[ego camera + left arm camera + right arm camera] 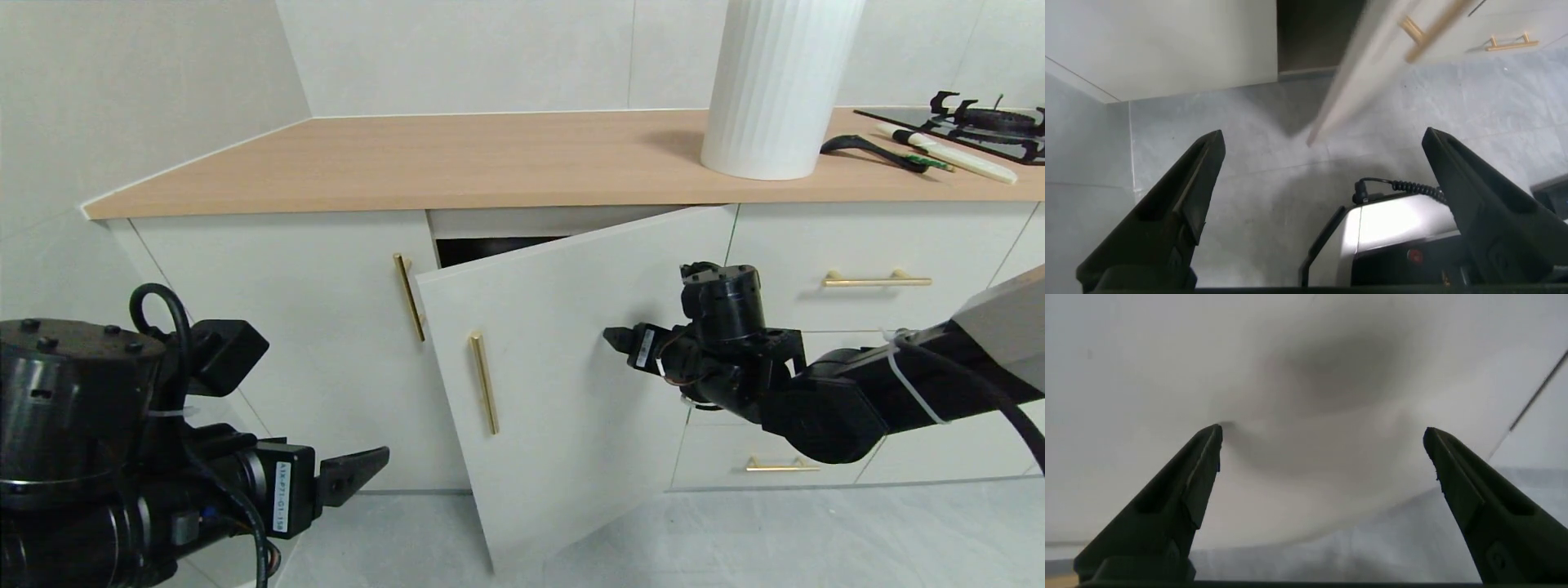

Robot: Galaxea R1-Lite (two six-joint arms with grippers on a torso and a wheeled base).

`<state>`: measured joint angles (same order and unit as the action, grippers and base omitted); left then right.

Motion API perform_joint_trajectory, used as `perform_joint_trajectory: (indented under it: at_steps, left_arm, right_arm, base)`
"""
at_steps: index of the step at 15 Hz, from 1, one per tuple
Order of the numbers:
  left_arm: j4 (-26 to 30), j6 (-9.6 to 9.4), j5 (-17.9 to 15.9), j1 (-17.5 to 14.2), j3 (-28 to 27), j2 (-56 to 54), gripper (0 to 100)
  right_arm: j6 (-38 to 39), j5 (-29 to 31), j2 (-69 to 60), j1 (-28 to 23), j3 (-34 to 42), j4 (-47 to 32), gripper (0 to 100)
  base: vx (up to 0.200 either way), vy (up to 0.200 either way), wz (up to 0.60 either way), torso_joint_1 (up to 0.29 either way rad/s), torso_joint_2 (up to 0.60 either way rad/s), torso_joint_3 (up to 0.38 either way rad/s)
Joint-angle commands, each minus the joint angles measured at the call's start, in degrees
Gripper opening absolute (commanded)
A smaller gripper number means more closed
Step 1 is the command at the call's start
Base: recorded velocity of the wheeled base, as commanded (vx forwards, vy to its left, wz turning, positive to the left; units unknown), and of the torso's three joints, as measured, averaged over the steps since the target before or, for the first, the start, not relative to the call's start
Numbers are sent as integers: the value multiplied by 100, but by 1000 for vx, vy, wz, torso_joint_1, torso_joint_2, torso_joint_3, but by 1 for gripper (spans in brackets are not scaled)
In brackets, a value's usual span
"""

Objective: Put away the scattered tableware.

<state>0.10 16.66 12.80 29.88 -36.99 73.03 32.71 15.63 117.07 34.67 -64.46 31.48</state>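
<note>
Tableware (845,144) waits at the countertop's (449,163) right end; your wide-open right gripper (620,336) faces the ajar cabinet door (571,367), which probably needs pushing shut next.

White cabinet door (571,367), gold handle (483,382); ribbed white vase (775,82); tan countertop (408,163).

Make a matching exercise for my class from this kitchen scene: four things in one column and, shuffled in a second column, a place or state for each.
Column one
1. cabinet door
2. white ribbed container
3. black spoon
4. right hand

Column two
A. lies on the countertop near the stove
B. partly open
C. stands upright on the countertop
D. open, close to the door's face

Pairs: 1-B, 2-C, 3-A, 4-D
</note>
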Motion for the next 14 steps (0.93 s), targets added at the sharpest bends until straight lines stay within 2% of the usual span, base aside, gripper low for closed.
perform_joint_trajectory:
  at_steps: [1,10,14]
  left_arm:
    - [-1,3,3,0,-2,9,100]
    - [-1,3,3,-8,7,18,100]
    - [-1,3,3,0,7,18,100]
  right_arm:
    - [52,90,194,-4,-189,-1,100]
    - [122,1302,1090,-197,-1165,210,100]
    - [113,1575,1257,-215,-1358,219,100]
  base:
    - [0,0,0,0,0,0]
    - [0,0,0,0,0,0]
    - [0,0,0,0,0,0]
